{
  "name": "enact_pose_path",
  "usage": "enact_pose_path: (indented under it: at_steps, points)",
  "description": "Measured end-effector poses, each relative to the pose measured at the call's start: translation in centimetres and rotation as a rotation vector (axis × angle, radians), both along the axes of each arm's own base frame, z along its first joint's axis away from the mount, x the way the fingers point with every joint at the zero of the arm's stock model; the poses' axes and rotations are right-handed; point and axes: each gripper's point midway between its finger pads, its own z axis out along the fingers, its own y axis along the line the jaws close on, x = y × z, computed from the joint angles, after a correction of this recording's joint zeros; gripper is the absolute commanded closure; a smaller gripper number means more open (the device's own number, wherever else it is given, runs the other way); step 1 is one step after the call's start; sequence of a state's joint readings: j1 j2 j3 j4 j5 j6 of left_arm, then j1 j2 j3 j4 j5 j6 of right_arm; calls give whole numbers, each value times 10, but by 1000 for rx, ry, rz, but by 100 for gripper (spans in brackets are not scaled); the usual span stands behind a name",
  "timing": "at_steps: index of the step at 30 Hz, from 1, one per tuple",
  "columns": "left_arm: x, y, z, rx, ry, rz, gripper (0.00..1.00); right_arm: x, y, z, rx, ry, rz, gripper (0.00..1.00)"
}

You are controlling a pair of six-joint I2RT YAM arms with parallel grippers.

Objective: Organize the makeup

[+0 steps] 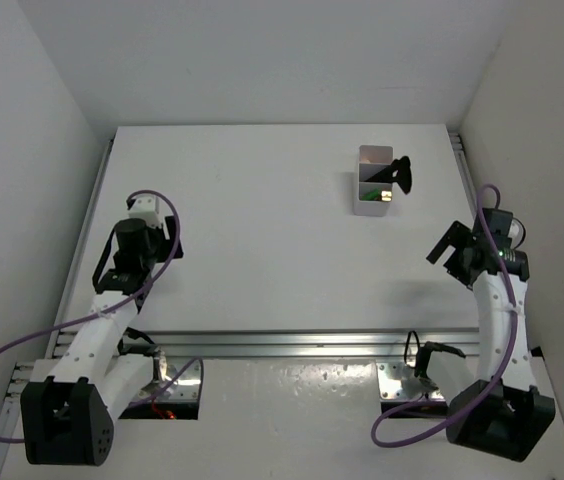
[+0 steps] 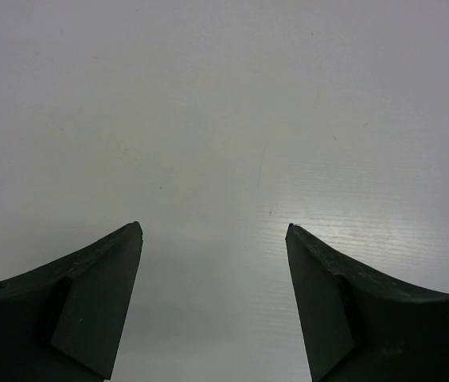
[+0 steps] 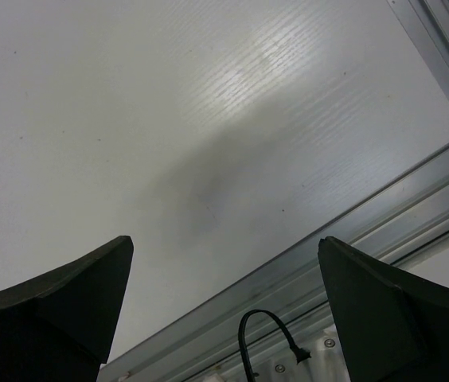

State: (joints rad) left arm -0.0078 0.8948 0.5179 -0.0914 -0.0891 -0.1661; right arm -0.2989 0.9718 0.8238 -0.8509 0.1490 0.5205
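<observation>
White walls [image 1: 52, 120] close in a plain white tabletop [image 1: 252, 230] on 3 sides, with a silver aluminium rail [image 1: 312, 345] running across its near edge in front of the 2 arm bases.

The makeup [image 1: 399, 172] sits far right of centre, gathered in a small white compartmented box [image 1: 370, 208]. A dark brush-like piece juts out over the box's right rim, and a bit of green [image 1: 371, 196] shows in a near compartment. What else is inside is too small to tell. No loose item shows anywhere on the tabletop in any view, so the sorting looks finished or very nearly so. At most, the piece leaning over the rim may want seating deeper.

The left claw [image 2: 212, 231] hangs over bare tabletop on the near left with its fingers spread wide and nothing between them. The right claw [image 3: 224, 239] is likewise spread and empty, raised at the near right, with the rail and a black looped cable [image 3: 268, 334] just under its view.

Room to move is generous. The whole middle and left of the surface lie open, and both arms are well apart from the box. The tight spots are the right wall close beside the box, the rail, and the cable near the right arm.
</observation>
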Motion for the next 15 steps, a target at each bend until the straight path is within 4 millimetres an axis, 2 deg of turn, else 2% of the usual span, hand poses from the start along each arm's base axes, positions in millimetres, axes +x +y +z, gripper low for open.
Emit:
enact_pose_path:
  at_steps: [15]
  points:
    - [-3, -4, -3, -7, 11, -8, 21, -4, 2, 8, -9, -48, -11, 0]
